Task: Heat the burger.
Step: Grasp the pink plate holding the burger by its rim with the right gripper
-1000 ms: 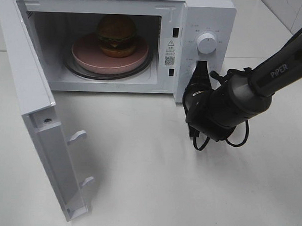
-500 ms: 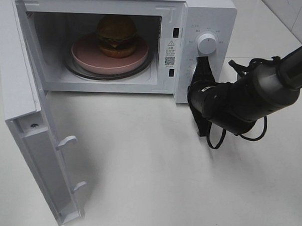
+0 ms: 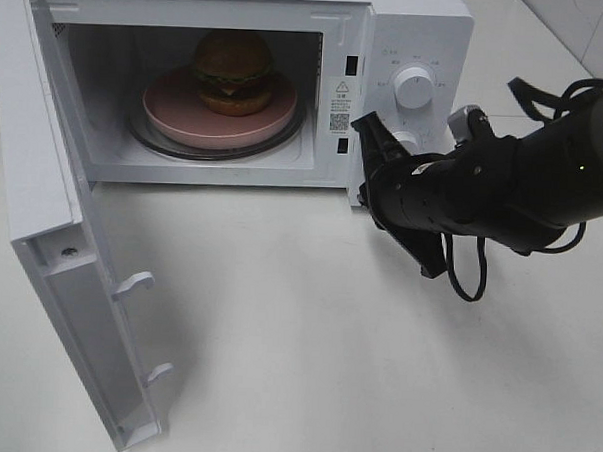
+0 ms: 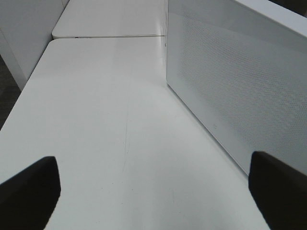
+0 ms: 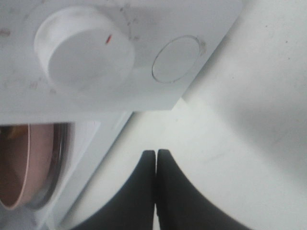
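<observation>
The burger point(image 3: 233, 71) sits on a round pink plate point(image 3: 176, 115) inside the open white microwave point(image 3: 411, 21). The microwave door point(image 3: 69, 276) hangs wide open at the left. My right gripper point(image 3: 365, 127) is shut on nothing and lies sideways low in front of the control panel, its tip by the cavity's right edge. In the right wrist view the shut fingers point(image 5: 156, 160) sit below the dial point(image 5: 84, 50) and a round button point(image 5: 175, 58), with the plate's rim point(image 5: 14, 167) at the side. My left gripper point(image 4: 153, 196) is open over bare table beside the microwave's perforated side point(image 4: 230, 86).
A glass turntable point(image 3: 285, 135) lies under the plate. The upper dial point(image 3: 415, 89) shows above the right arm, whose black cable point(image 3: 469, 278) loops down toward the white table point(image 3: 325, 367). The left arm is out of the high view.
The right arm has swung down and rolled, so the shut gripper now points left toward the cavity edge instead of up at the panel. The door shifted slightly at first, then stayed still.
</observation>
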Robot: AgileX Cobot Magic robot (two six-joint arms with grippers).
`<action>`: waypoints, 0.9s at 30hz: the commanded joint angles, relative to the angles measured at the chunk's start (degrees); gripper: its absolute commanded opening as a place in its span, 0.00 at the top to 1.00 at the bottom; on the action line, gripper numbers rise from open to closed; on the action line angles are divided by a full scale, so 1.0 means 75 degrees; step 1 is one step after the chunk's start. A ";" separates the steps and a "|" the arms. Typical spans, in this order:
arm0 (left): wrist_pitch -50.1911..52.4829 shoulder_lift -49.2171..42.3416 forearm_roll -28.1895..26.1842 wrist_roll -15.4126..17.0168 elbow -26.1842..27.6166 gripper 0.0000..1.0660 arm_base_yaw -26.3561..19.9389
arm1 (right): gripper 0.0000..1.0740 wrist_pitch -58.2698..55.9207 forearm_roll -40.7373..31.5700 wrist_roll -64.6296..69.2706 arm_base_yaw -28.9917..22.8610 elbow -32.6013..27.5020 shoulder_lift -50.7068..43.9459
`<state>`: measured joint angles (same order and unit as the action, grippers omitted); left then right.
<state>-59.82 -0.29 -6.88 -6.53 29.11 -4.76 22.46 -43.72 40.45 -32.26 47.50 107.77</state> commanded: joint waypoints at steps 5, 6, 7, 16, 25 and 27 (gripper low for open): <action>0.0023 -0.0153 -0.0061 0.0053 -0.0046 0.06 -0.0008 | 1.00 -0.1497 0.0244 -0.2131 0.0023 -0.0008 -0.0619; 0.0023 -0.0153 -0.0061 0.0053 -0.0046 0.06 -0.0008 | 1.00 -0.1864 0.0458 -0.2620 0.0023 -0.0008 -0.0802; 0.0023 -0.0153 -0.0061 0.0053 -0.0046 0.06 -0.0008 | 1.00 -0.2108 0.0588 -0.2857 0.0023 0.0008 -0.0879; 0.0023 -0.0153 -0.0061 0.0053 -0.0046 0.06 -0.0008 | 0.99 -0.4652 0.2215 -0.4194 0.0023 0.0497 -0.1352; 0.0023 -0.0153 -0.0061 0.0053 -0.0046 0.06 -0.0008 | 0.97 -0.7403 0.4064 -0.5577 0.0023 0.1230 -0.1986; 0.0023 -0.0153 -0.0061 0.0053 -0.0046 0.06 -0.0008 | 0.96 -0.8098 0.4332 -0.6868 0.0023 0.1429 -0.2116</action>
<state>-59.82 -0.29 -6.88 -6.53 29.11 -4.76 -33.06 -13.81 -1.95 -32.26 56.89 93.05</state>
